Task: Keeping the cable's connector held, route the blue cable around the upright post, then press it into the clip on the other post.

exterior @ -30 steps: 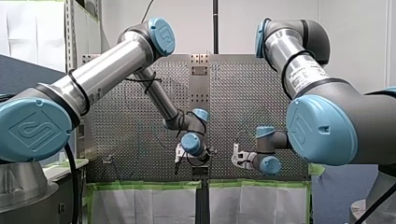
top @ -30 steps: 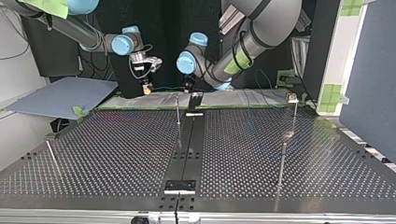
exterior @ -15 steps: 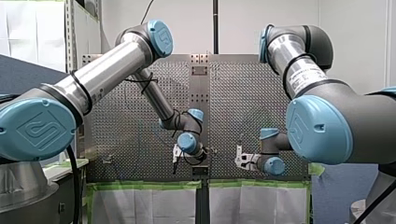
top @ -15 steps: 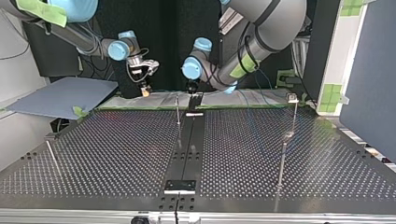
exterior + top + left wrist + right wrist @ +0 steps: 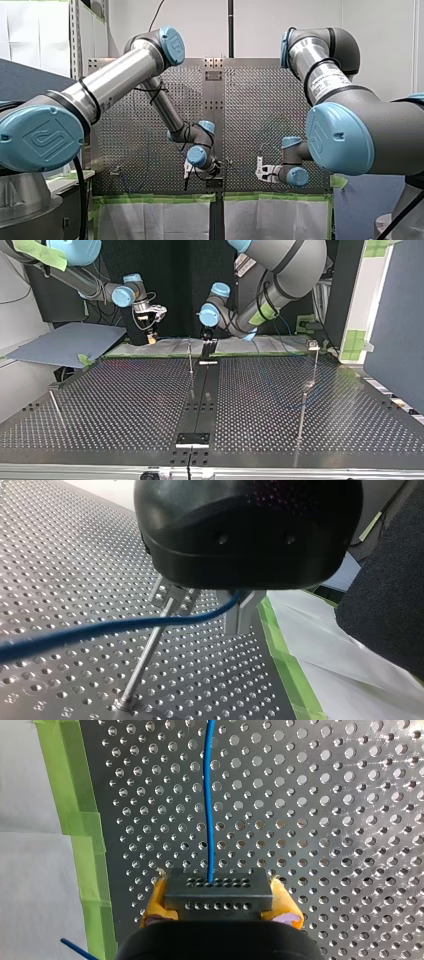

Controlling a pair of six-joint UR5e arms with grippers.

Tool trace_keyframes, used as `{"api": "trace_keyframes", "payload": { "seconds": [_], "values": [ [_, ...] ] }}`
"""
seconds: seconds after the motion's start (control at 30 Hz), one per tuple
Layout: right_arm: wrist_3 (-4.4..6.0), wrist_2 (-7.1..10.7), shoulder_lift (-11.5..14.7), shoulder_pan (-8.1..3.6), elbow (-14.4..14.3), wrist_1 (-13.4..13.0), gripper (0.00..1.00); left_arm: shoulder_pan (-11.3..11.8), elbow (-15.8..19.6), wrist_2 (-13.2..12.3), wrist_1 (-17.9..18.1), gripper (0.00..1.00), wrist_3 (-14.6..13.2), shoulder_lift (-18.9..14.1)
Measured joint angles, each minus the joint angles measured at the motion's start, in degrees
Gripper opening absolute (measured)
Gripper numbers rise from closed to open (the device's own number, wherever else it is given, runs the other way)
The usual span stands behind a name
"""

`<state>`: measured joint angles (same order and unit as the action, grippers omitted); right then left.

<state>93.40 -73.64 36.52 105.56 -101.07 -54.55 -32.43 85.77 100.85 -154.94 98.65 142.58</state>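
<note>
Bright, even room light filled the front view, whereas the top view stood dim against a black backdrop [image 5: 185, 280]. The perforated grey metal surface [image 5: 325, 820] glinted at its holes, and the thin blue cable [image 5: 100, 630] blurred near the left wrist lens.

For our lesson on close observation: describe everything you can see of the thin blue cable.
The thin blue cable looks smooth and flexible. One end enters a dark rectangular connector block with rows of small holes, clamped between the yellow pads of my right gripper. From there it runs nearly straight over the perforated metal table. In the left wrist view it curves gently between the closed metal fingers of my left gripper, crossing a thin metal post; contact with either is unclear.
</note>
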Motion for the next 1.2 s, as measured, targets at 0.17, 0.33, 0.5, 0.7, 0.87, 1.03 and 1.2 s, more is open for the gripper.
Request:
{"api": "trace_keyframes", "payload": {
  "seconds": [0.17,0.33,0.5,0.7,0.87,1.03,1.2],
  "values": [
    [-0.05,0.04,0.0,-0.04,0.0,-0.1,0.00,0.5,0.0,-0.6,0.5,0.01,0.3,0.3],
    [-0.09,0.06,0.0,-0.05,0.2,-0.2,0.00,1.3,0.0,-1.3,0.7,0.01,0.4,0.3],
    [-0.10,0.11,0.0,-0.05,0.7,-0.2,0.00,1.9,-0.1,-2.4,1.1,0.01,0.4,0.4],
    [-0.12,0.15,0.0,-0.02,1.5,0.3,0.00,2.2,-1.5,-4.1,1.3,0.01,1.2,0.4],
    [-0.18,0.14,0.0,0.02,2.0,0.9,0.00,2.5,-2.7,-7.0,2.3,0.01,3.9,0.4],
    [-0.21,0.14,0.0,-0.01,2.2,1.0,0.00,2.7,-3.0,-9.0,2.7,0.01,6.9,0.4],
    [-0.20,0.15,0.0,-0.02,2.4,0.9,0.00,2.7,-3.0,-11.0,3.8,0.01,9.7,0.4]
  ]
}}
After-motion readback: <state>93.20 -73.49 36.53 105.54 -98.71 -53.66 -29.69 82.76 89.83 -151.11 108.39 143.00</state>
